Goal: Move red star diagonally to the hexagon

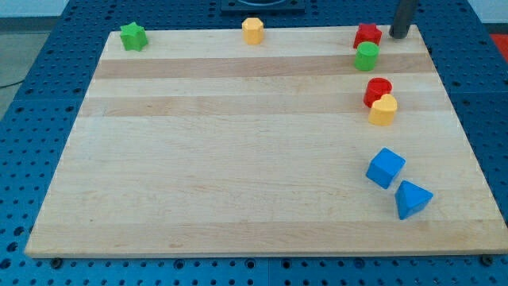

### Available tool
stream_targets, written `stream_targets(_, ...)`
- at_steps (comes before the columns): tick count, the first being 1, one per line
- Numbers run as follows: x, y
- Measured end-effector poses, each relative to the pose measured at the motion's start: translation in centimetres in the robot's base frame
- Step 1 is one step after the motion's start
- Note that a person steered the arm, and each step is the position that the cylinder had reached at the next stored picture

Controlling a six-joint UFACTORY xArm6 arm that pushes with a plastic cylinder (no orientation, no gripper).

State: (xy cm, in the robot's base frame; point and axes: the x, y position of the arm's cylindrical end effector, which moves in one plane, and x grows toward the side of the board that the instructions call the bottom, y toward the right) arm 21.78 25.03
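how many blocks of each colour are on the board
green: 2, a star and a cylinder
yellow: 2, a hexagon and a heart
red: 2, a star and a round one
blue: 2, a cube and a wedge
total: 8

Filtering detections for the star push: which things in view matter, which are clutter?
In the job: red star, at the view's top right; yellow hexagon, top centre; my tip, just right of the star.

Lying about: green star, green cylinder, red cylinder, yellow heart, blue cube, blue wedge.
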Motion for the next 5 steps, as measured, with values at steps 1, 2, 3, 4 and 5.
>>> stream_targets(1,0.0,-2.4)
stream_targets(2,0.0,-5.2)
stream_targets(3,0.0,-6.2)
stream_targets(4,0.0,-6.1)
stream_targets(5,0.0,-4.7)
